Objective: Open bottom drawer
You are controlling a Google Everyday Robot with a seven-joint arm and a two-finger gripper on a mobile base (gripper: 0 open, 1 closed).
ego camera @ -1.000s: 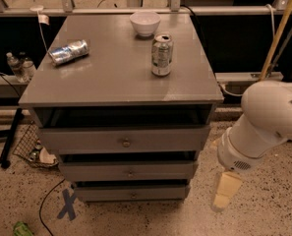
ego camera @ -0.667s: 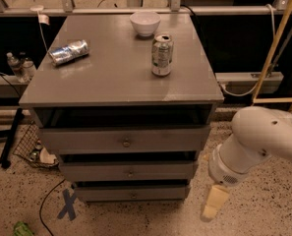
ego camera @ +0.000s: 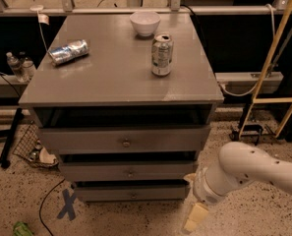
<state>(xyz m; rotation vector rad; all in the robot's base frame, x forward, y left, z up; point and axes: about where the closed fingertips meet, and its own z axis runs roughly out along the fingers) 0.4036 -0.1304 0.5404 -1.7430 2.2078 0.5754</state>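
Where the grey cabinet [ego camera: 35, 90] meets the speckled floor [ego camera: 135, 220], item one: the bottom drawer [ego camera: 106, 193], a long low grey panel, lowest of three fronts, with a small round knob [ego camera: 133, 195] at its centre. It looks pushed in, set back beneath the front above, with a dark gap between the two.

Item two: the middle drawer [ego camera: 96, 171], the same grey, with its own central knob.

Item three: the top drawer [ego camera: 86, 140], the tallest and widest front, with a dark open recess above it under the cabinet top.

Item four: the gripper [ego camera: 193, 219], a pale tan piece hanging low over the floor, just beside the cabinet's lower right corner and near the right end of the bottom drawer, apart from the knob. Whether it is spread or closed I cannot tell. It hangs from a bulky white arm [ego camera: 248, 173] that enters from the right edge.

On the cabinet top: an upright drink can [ego camera: 161, 55] right of centre; a white bowl [ego camera: 145, 22] near the back edge; a crushed can [ego camera: 68, 51] lying on its side at the left.

On the floor: a blue tape cross [ego camera: 67, 204] by the cabinet's lower left corner; a wire basket [ego camera: 30, 146] to the left; something small and green [ego camera: 22, 228] at the bottom edge.

At the far left, two bottles [ego camera: 20, 65]. At the right, a yellow frame [ego camera: 278, 48] leaning upright.
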